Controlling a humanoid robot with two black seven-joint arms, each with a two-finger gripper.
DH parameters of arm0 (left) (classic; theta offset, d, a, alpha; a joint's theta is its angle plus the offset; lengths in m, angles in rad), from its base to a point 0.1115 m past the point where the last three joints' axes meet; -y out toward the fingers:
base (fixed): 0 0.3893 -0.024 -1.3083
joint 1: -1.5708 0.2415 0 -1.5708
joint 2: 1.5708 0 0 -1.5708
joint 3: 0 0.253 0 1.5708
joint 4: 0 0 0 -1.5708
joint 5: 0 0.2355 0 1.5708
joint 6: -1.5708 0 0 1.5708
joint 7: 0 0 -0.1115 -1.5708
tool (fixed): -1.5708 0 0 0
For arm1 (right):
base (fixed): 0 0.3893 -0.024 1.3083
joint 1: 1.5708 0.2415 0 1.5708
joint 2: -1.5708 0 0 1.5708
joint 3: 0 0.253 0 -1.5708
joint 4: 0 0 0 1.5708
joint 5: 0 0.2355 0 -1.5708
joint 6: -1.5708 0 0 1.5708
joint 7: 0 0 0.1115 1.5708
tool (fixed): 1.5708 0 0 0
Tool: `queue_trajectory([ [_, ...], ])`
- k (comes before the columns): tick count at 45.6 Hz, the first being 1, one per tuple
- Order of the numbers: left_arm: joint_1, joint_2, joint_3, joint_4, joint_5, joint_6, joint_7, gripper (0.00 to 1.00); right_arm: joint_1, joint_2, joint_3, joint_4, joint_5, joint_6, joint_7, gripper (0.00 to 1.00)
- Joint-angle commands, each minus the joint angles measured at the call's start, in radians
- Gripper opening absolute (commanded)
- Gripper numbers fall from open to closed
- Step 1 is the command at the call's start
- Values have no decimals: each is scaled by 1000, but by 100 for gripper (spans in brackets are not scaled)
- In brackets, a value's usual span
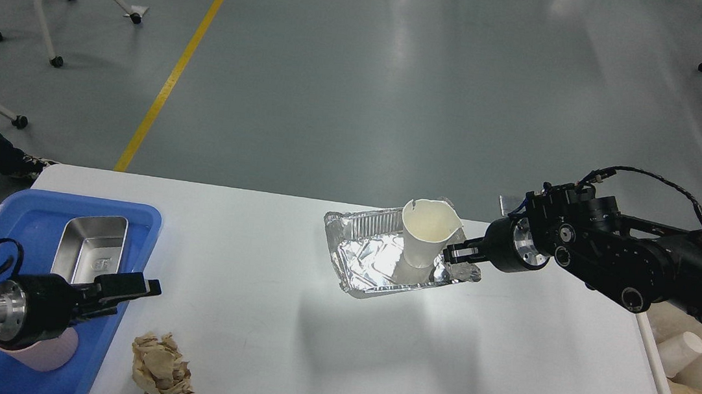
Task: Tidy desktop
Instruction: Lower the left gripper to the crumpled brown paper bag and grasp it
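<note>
While the right end effector (457,252) clamps a foil tray (377,258) — paper cup (425,234) inside — left end effector (149,285) looks closed.

The white desk (286,321) carries a blue plastic tray (127,216) at its near left edge, with part of the tray overhanging the side. Just right of the tray, at the near edge, lies a crumpled wad of brown paper (163,373). Toward the far right sits a crinkled foil tray (377,262), well apart from both.
</note>
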Motion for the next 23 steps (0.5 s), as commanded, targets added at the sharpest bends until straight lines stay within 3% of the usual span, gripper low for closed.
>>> queue_trajectory([
  [1, 14, -25, 12, 0, 2, 0, 3, 96, -5, 4, 0, 0, -1, 0, 0, 0],
  [23, 16, -26, 84, 15, 9, -5, 4, 96, -8, 7, 1, -1, -1, -1, -1, 0],
])
